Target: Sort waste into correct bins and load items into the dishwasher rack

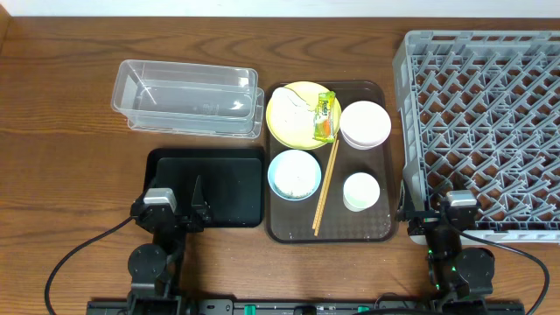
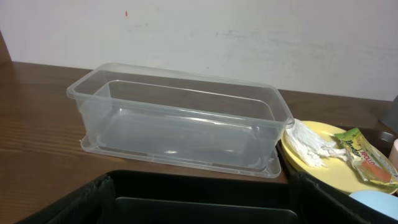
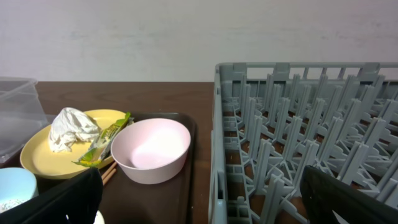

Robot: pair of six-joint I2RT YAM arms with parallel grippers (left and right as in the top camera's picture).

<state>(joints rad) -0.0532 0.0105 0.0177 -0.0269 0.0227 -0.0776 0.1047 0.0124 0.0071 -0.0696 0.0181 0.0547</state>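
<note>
The clear tub (image 1: pixel 188 96) and the black tray (image 1: pixel 229 188) sit at the left. The brown serving tray holds a yellow plate (image 1: pixel 293 131) with a white paper wad (image 1: pixel 293 108) and a green-and-orange wrapper (image 1: pixel 325 114). It also holds a pink bowl (image 1: pixel 365 124), a blue bowl (image 1: pixel 294 173) with rice scraps, a white cup (image 1: pixel 360 191) and chopsticks (image 1: pixel 326 182). The grey rack (image 1: pixel 481 114) stands at the right. My left gripper (image 1: pixel 172 203) is open and empty over the black tray's near end. My right gripper (image 1: pixel 437 212) is open and empty at the rack's near left corner.
The brown serving tray (image 1: pixel 378 229) lies between the black tray and the rack. In the left wrist view the tub (image 2: pixel 180 118) is straight ahead and the plate (image 2: pixel 329 171) to the right. In the right wrist view the pink bowl (image 3: pixel 152 149) is left of the rack wall (image 3: pixel 221 155).
</note>
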